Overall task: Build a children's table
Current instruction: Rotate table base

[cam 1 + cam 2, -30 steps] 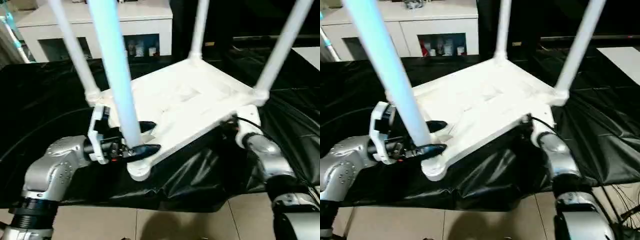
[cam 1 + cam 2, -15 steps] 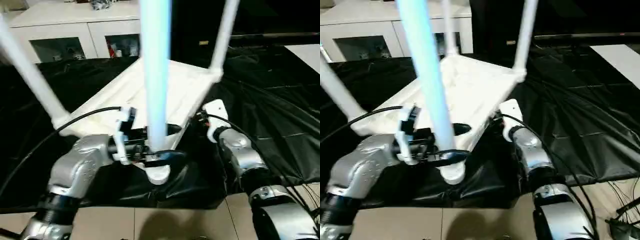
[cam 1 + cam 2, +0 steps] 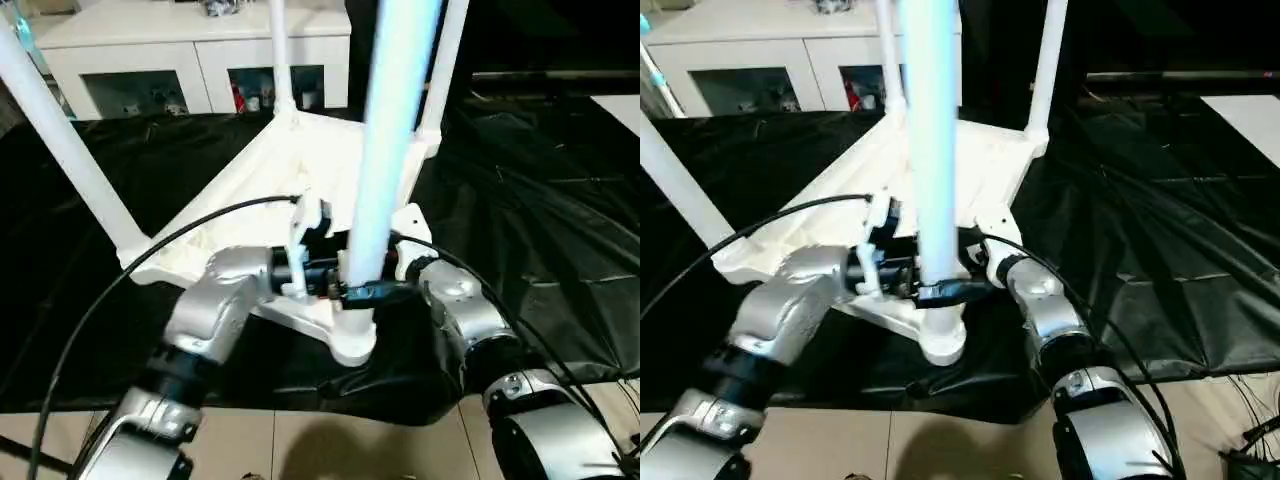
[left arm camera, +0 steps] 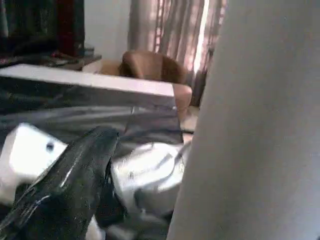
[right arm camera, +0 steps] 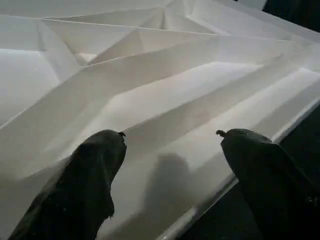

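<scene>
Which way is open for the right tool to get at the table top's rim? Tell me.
Probably yes, straight ahead: the right tool stands open with its black fingers over the table top by its rim, nothing between. The nearest leg, by the left tool, is beside it.

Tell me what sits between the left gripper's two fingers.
The nearest table leg, just above its corner socket. In the left eye view the left gripper has one black finger on either side of the leg.

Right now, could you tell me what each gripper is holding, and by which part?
The left gripper clasps the nearest leg just above its corner socket. The right gripper holds nothing; it is over the table top by its rim, fingers apart.
</scene>
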{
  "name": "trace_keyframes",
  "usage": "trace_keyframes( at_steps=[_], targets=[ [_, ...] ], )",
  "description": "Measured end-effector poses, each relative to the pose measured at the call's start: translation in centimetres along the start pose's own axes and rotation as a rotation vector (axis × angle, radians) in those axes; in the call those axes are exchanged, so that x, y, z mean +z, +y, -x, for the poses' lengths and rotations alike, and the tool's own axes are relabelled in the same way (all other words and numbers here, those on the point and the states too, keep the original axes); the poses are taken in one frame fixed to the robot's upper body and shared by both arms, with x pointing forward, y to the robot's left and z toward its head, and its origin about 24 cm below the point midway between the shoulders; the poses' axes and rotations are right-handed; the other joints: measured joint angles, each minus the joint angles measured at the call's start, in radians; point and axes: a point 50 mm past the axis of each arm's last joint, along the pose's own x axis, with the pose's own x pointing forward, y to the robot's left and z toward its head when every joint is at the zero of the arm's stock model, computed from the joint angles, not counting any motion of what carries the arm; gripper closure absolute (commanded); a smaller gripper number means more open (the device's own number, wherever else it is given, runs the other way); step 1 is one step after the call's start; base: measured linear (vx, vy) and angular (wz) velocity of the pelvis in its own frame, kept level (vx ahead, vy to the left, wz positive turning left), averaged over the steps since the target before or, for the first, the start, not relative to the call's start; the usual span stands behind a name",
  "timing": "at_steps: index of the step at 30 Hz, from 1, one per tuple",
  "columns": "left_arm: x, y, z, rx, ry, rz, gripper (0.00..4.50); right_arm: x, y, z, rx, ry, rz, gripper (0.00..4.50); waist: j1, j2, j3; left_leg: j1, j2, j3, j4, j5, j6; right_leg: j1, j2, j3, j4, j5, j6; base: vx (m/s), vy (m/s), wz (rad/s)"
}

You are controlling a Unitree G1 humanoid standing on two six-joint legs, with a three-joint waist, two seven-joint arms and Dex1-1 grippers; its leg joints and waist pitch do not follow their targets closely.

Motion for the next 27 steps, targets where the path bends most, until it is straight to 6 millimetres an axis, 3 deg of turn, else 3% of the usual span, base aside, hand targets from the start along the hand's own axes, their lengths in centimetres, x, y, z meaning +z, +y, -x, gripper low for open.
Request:
trace_keyframes(
  at_steps=[4,8,11,13,19,27],
  targets=[
    [0.2,0.0,0.1,-0.018,-0.004,-0.027,0.07,0.9,-1.3,0.4,-0.081,-0.092,-0.05,0.76,0.001,0.001,0.001,0.0,0.0,0.0,0.0,0.0,0.0,0.0,0.0,-0.001,0.0,0.0,0.0,0.0,0.0,0.0],
    [-0.4,0.0,1.4,0.008,0.027,-0.035,0.07,2.2,-4.3,1.2,-0.225,-0.183,-0.116,0.76,0.002,0.002,0.001,0.0,0.0,0.0,0.0,0.0,0.0,0.0,0.0,0.0,0.0,0.0,0.0,0.0,0.0,0.0],
    [-1.0,-0.1,2.3,0.038,0.035,-0.02,0.07,2.7,-6.9,1.8,-0.333,-0.155,-0.081,0.76,0.002,0.002,0.001,0.0,0.0,0.0,0.0,0.0,0.0,0.0,0.0,0.0,0.0,0.0,0.0,0.0,0.0,0.0],
    [-1.2,-0.1,2.8,0.059,0.037,-0.015,0.07,2.0,-7.8,2.0,-0.374,-0.07,-0.046,0.76,0.002,0.002,0.001,0.0,0.0,0.0,0.0,0.0,0.0,0.0,0.0,-0.001,0.0,0.0,0.0,0.0,0.0,0.0],
    [-1.0,-0.3,3.8,0.079,0.026,-0.016,0.07,-1.3,-6.4,1.9,-0.265,0.107,-0.04,0.76,0.0,0.003,0.001,0.0,0.001,0.0,0.0,0.0,0.0,-0.001,0.0,-0.001,0.001,0.0,0.0,0.0,0.0,0.0],
    [-1.1,-0.9,4.0,0.04,0.045,-0.005,0.07,-1.2,-3.6,1.0,-0.013,0.072,-0.034,0.76,0.001,0.002,0.002,0.0,0.001,0.0,0.0,0.0,0.0,-0.001,0.0,-0.001,0.001,0.0,0.0,0.0,0.0,0.0]
  ],
)
